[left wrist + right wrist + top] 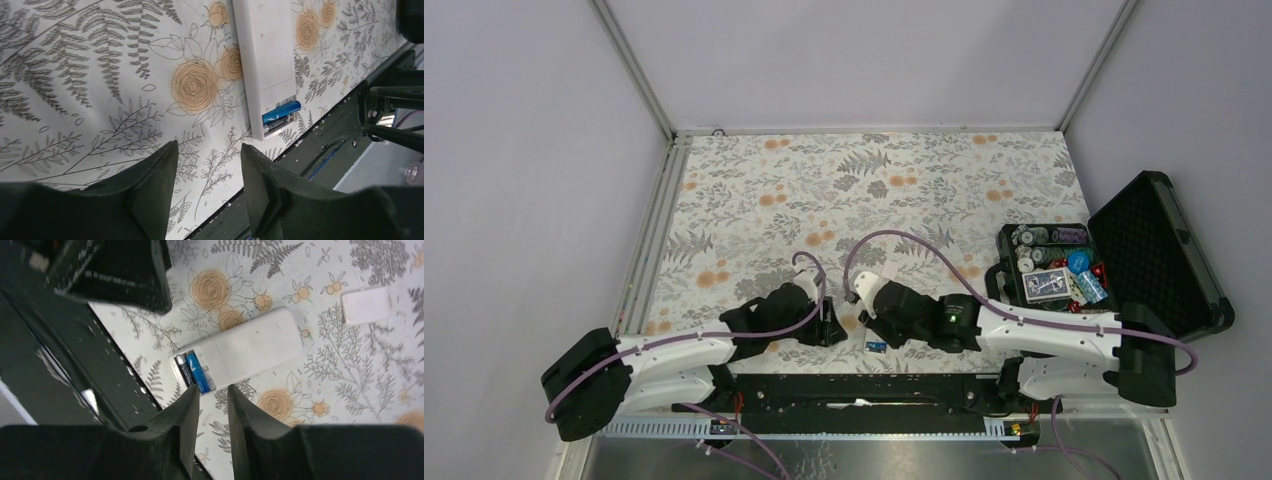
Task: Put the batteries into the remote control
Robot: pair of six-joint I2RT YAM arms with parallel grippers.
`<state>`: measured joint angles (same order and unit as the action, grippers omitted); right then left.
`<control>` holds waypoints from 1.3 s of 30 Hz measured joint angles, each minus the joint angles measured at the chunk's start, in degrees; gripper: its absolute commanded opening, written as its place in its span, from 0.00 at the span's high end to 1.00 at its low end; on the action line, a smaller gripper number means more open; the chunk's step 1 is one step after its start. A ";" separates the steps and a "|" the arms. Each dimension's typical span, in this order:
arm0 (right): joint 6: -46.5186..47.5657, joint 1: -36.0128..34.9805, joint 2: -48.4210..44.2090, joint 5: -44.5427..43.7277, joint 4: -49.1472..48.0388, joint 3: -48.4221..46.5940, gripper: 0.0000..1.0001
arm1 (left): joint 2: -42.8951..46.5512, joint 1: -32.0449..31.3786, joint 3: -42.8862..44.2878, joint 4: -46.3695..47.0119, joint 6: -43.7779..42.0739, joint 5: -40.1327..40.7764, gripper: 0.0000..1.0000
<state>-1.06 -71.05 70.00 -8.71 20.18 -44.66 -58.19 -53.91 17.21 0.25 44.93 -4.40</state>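
Observation:
The remote control (250, 352) lies back up on the floral table, its battery compartment open at the end nearest the table's front edge. Two batteries (197, 372) lie side by side in that compartment; they also show in the left wrist view (280, 116) and as a blue spot from above (876, 346). My right gripper (213, 390) hovers just off that end, jaws a narrow gap apart and empty. My left gripper (208, 147) is open and empty, left of the remote (265, 65). From above, the right arm hides most of the remote.
A small white cover plate (366, 305) lies on the table beyond the remote. An open black case (1159, 250) with chips, a card deck and dice stands at the right. The black front rail (340, 135) runs close by the remote's end.

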 measured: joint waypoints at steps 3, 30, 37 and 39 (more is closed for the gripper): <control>-7.19 0.00 -2.23 -2.08 -0.92 0.70 0.65 | -1.57 -0.33 0.00 2.05 0.15 -1.49 0.53; -34.18 0.00 -3.56 -9.86 -4.42 9.90 0.72 | -19.82 -3.23 2.36 17.25 3.30 -8.90 0.96; -37.38 -0.02 -1.75 -9.84 -4.44 10.14 0.73 | -21.22 -3.89 2.56 19.37 3.61 -9.27 0.97; -38.03 0.00 -1.40 -9.81 -4.44 10.14 0.73 | -21.38 -4.15 2.56 19.63 3.69 -9.27 0.98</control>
<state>-39.09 -71.05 68.60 -18.52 15.75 -34.52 -79.57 -58.06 19.77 19.88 48.62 -13.67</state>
